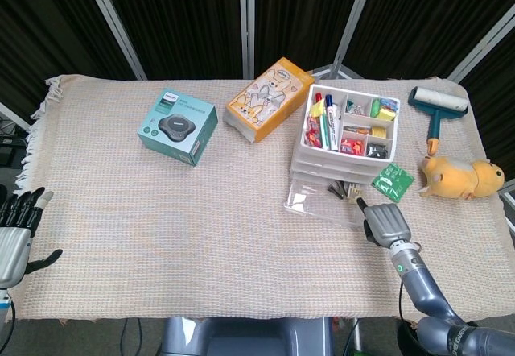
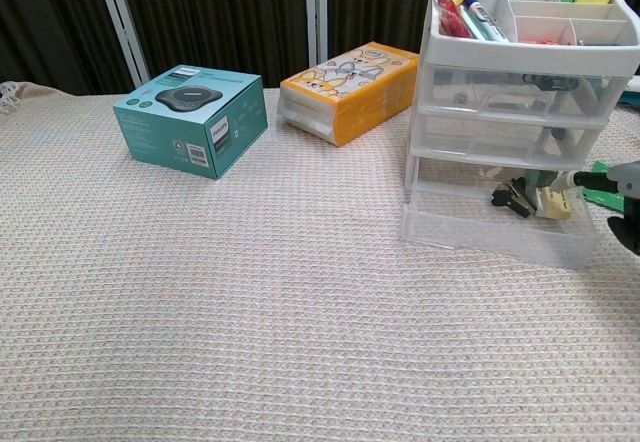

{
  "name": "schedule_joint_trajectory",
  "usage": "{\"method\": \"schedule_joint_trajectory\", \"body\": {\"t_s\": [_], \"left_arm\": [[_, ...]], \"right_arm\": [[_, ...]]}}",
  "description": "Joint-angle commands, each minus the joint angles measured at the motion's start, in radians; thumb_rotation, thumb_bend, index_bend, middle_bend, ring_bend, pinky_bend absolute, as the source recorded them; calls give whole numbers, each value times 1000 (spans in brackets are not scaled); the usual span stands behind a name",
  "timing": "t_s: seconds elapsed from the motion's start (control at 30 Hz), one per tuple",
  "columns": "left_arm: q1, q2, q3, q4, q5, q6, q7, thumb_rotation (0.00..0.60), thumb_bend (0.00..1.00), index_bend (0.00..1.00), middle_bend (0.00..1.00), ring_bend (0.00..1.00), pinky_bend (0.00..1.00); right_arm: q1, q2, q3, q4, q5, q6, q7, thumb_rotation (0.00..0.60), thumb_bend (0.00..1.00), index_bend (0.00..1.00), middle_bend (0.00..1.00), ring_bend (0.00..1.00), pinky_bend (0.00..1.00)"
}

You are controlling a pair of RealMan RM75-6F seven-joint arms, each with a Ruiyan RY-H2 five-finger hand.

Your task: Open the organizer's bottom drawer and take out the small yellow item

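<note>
1. From the head view, the organizer (image 1: 348, 134) stands toward the far right of the worktop (image 1: 201, 235), with its bottom drawer (image 1: 322, 199) pulled out toward the near edge.
2. Small dark bits lie in the back of that drawer; the yellow item cannot be made out from up here.
3. The right hand (image 1: 386, 223) sits just beside the drawer's near right corner, fingers curled in; whether they pinch anything I cannot tell.
4. The left hand (image 1: 16, 231) hangs off the worktop's near left edge, fingers spread and holding nothing.
5. A teal box (image 1: 178, 127) and an orange box (image 1: 269, 98) rest near the far edge.
6. From the chest view, the small yellow item (image 2: 556, 202) lies inside the open drawer beside black clips (image 2: 512, 197).
7. Only a sliver of the right hand shows at the frame's right edge.
</note>
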Motion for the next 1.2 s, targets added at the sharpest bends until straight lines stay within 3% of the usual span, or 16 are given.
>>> {"method": "schedule_joint_trajectory", "body": {"t_s": [0.03, 0.87, 1.2], "left_arm": [[0, 0, 0, 1, 0, 0, -1, 600, 157, 0, 0, 0, 0], [-3, 3, 5, -3, 3, -7, -1, 600, 158, 0, 0, 0, 0], [-3, 5, 6, -3, 4, -9, -2, 600, 158, 0, 0, 0, 0]], "right_arm": [[34, -2, 11, 4, 60, -21, -43, 600, 745, 13, 986, 996, 629], [153, -7, -10, 46, 356, -49, -154, 600, 745, 25, 986, 996, 633], [172, -7, -31, 32, 379, -38, -165, 600, 745, 79, 986, 997, 634]]}}
